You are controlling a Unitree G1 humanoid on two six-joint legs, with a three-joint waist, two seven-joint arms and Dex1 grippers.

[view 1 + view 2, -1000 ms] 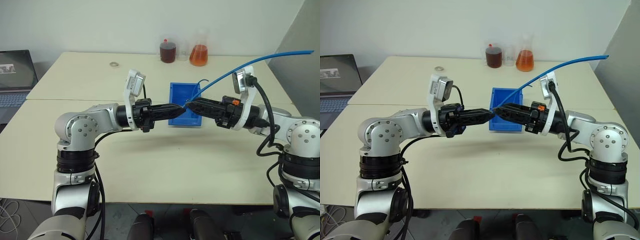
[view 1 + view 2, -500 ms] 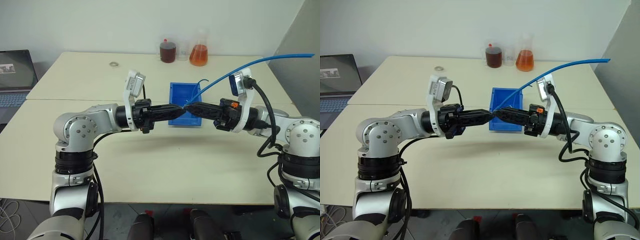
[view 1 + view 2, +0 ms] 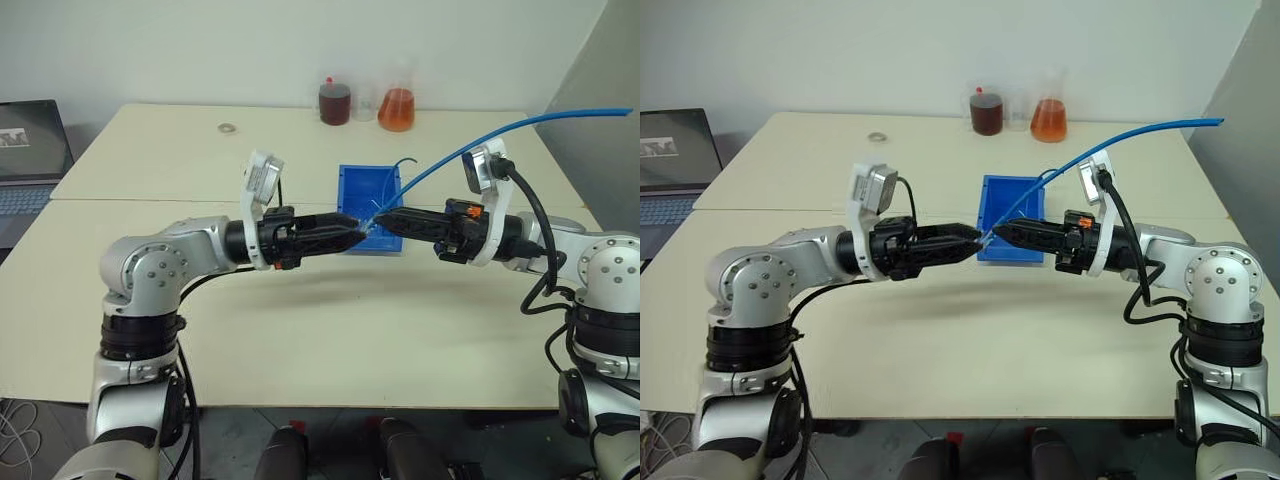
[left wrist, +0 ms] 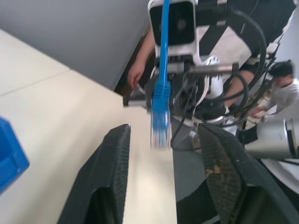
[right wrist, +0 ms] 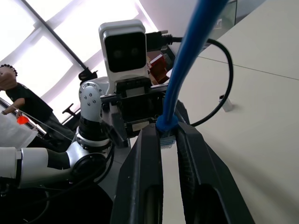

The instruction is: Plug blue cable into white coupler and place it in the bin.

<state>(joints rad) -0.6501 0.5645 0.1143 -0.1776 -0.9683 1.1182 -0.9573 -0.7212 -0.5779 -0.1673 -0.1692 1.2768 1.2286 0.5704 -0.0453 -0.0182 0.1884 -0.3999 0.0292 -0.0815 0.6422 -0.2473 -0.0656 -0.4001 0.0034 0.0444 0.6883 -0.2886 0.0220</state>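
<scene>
Two robot arms reach toward each other above a pale table (image 3: 300,340), their black grippers almost tip to tip just in front of a blue bin (image 3: 362,190) that sits open on the table. The right gripper (image 3: 383,219) is pinched tight on the plug end of the blue cable (image 3: 470,148), which rises from its fingers and arcs up and away past the table's right edge. In the right wrist view the cable's boot sits clamped between the two fingers (image 5: 142,154). The left gripper (image 3: 352,230) has its fingers spread, and in its wrist view the cable's pale plug (image 4: 160,133) hangs in the gap between them, touching neither finger as far as can be seen. The white coupler cannot be made out for certain; a small pale spot sits where the two grippers meet, but it is too small to say whether it is the coupler or the plug itself. So whether the plugging is done cannot be told. The cable end is in the air, not in the bin, so the placing step is left. Two flasks (image 3: 397,109) of dark and orange liquid stand at the table's far edge, a small metal ring (image 3: 228,127) lies near them, and a laptop (image 3: 30,150) is on the far left.
</scene>
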